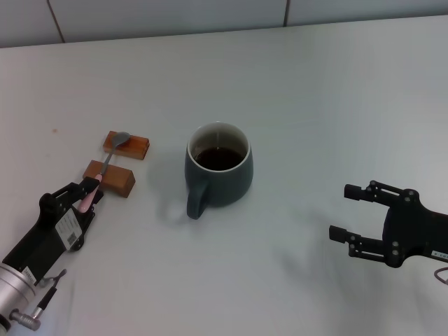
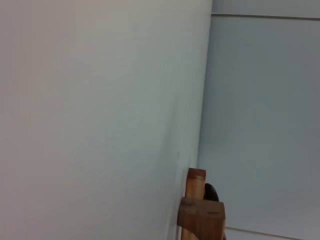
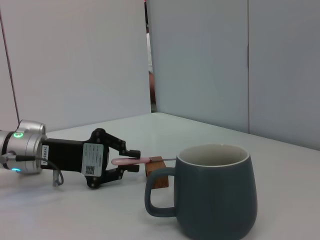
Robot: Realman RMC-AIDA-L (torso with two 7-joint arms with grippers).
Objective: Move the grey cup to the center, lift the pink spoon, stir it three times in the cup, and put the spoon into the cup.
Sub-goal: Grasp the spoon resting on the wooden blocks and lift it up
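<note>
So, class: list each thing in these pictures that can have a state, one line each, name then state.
grey cup: upright on the table, dark liquid inside, no spoon in it.
pink spoon: lying across two wooden blocks, handle end between the left gripper's fingers.
left gripper: around the spoon's handle.
right gripper: open, empty, apart from the cup.

Two brown wooden blocks [image 1: 119,162] (one behind the other) on white table [image 1: 315,105]
</note>
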